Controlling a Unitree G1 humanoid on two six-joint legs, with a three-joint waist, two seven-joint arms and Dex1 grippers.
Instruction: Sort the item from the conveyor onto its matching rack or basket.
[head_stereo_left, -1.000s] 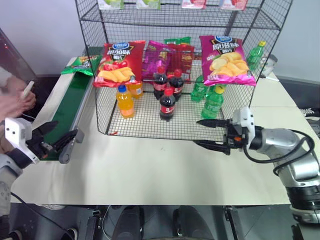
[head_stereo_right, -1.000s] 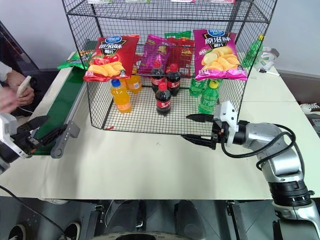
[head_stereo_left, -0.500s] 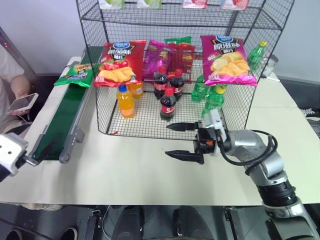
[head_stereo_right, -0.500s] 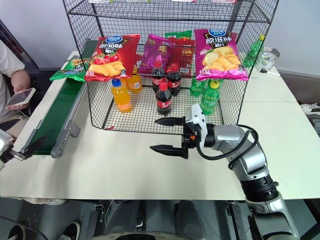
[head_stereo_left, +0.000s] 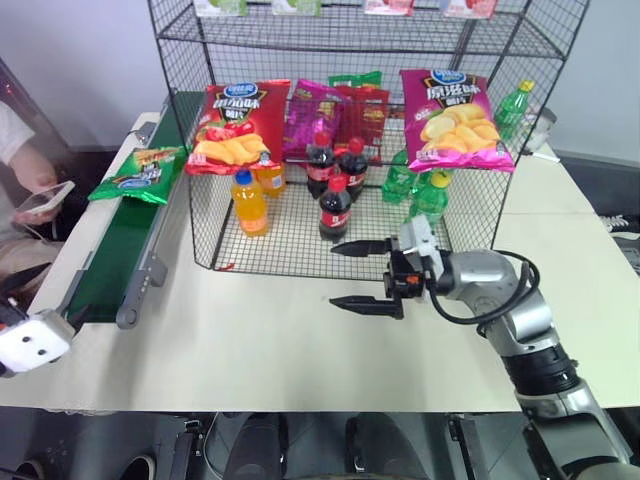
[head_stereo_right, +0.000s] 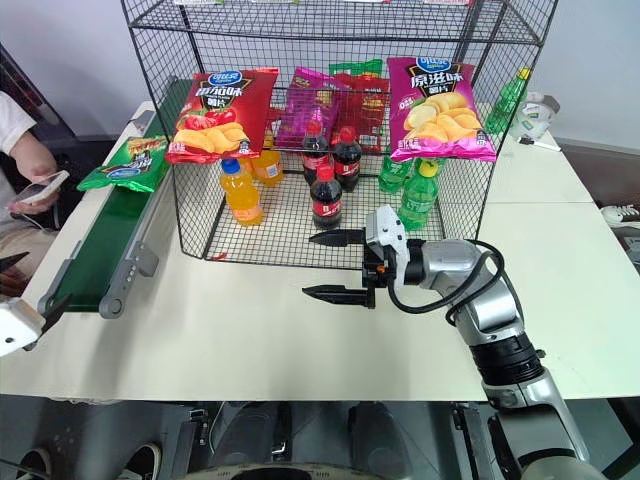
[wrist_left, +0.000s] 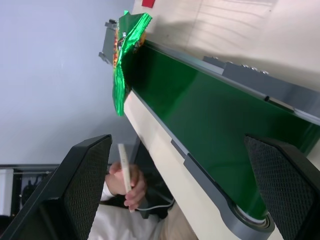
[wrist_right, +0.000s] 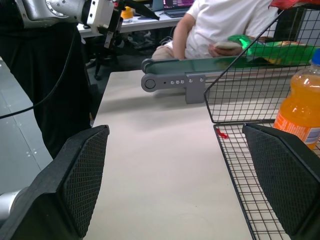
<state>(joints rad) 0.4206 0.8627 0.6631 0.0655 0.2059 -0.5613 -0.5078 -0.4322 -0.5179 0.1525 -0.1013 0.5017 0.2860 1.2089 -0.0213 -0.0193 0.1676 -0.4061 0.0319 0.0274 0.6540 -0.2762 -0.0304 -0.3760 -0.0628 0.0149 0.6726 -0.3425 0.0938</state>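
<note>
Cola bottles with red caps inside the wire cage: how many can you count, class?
3. Two stand side by side behind, left and right; one stands in front of them. Hanging bags may hide others.

Chinese print on the pink bag (head_stereo_left: 456, 118) is large enough to read.

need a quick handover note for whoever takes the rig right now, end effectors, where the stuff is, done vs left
Left end effector: open, empty, hanging off the near end of the conveyor.
Right end effector: open, empty, pointing left over the table in front of the rack.
Green crisp bag: lying on the conveyor's far part, left of the rack, untouched.
On the rack: red bag, pink bag, bottles on the grid floor.
A person with a phone sits left of the conveyor.
Done: nothing for this bag. Left: grasp it, place it on the rack.
</note>
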